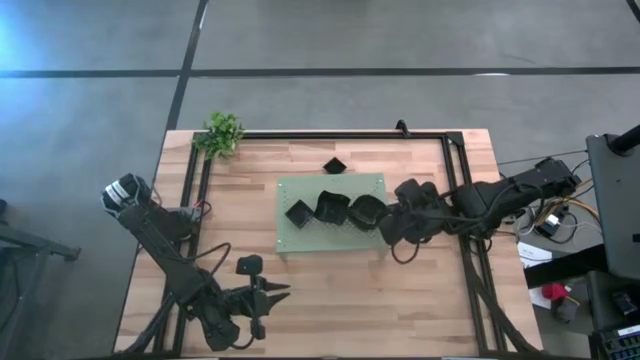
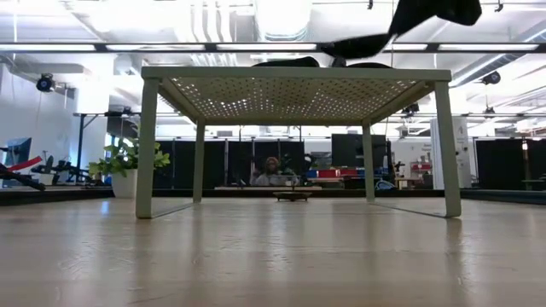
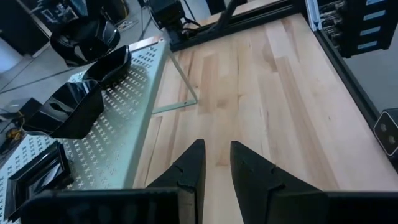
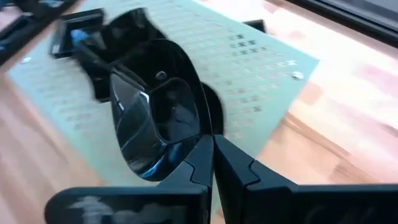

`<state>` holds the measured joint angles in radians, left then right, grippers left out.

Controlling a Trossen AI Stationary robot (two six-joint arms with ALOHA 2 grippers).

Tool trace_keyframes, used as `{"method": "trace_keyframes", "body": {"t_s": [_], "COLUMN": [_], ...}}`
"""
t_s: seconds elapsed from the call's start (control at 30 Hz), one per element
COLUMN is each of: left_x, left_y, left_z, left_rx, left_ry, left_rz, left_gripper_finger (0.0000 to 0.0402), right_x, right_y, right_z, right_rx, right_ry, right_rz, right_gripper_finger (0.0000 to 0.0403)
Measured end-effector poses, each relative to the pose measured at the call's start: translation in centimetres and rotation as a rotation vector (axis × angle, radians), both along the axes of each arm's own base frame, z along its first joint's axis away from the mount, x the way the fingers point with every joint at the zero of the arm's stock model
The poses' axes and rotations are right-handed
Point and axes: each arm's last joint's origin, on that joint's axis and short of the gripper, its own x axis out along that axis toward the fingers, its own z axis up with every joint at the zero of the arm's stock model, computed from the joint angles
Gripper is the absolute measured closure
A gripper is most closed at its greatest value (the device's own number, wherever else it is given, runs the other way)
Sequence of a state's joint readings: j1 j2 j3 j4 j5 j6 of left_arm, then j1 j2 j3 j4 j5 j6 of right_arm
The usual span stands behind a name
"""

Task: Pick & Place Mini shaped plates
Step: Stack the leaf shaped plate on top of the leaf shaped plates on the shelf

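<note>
Glossy black mini plates sit on the raised light green perforated mat [image 1: 365, 185]: a square one [image 1: 298, 212], an angular one [image 1: 332, 207] and a rounded one beneath the held plate. Another plate [image 1: 334, 165] rests on the wood beyond the mat's far edge. My right gripper [image 1: 386, 216] is over the mat's right part, shut on a rounded black plate [image 4: 155, 118]. In the low view this plate [image 2: 358, 43] shows tilted above the mat top. My left gripper [image 3: 216, 165] is open and empty above the near-left wood, fingers pointing toward the table's right; its wrist view shows the mat's plates [image 3: 71, 109]. My right gripper pinches the rounded plate's rim [image 4: 200, 134] between its two fingers [image 4: 233, 165], at the rim's side nearest the table's right. The fingers come from the right, slanting down. The plate stands tilted, hollow side showing, over the mat; whether its lower edge touches the mat I cannot tell.
The mat stands on thin legs [image 2: 147, 145] above the wooden table. A small leafy plant [image 1: 222, 133] sits at the far left corner. A black frame rail [image 1: 330, 136] runs along the far edge and both sides. Bare wood [image 1: 350, 300] lies near of the mat.
</note>
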<state>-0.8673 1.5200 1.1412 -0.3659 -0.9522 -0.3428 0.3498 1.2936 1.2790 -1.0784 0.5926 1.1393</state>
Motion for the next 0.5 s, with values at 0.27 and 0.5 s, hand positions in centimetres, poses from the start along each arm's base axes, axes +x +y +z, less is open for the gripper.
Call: {"method": "trace_keyframes", "body": {"t_s": [0.27,0.5], "left_x": [0.0,0.0], "left_y": [0.0,0.0], "left_z": [0.0,0.0], "left_rx": [0.0,0.0], "left_ry": [0.0,0.0], "left_rz": [0.0,0.0], "left_gripper_finger": [0.0331,0.0331], "right_x": [0.58,0.61], "right_y": [-0.41,-0.43], "right_z": [-0.37,-0.41], "right_rx": [0.0,-0.004], "right_ry": [0.023,0.027], "right_rz": [0.005,0.011], "right_gripper_finger": [0.0394,0.0394]}}
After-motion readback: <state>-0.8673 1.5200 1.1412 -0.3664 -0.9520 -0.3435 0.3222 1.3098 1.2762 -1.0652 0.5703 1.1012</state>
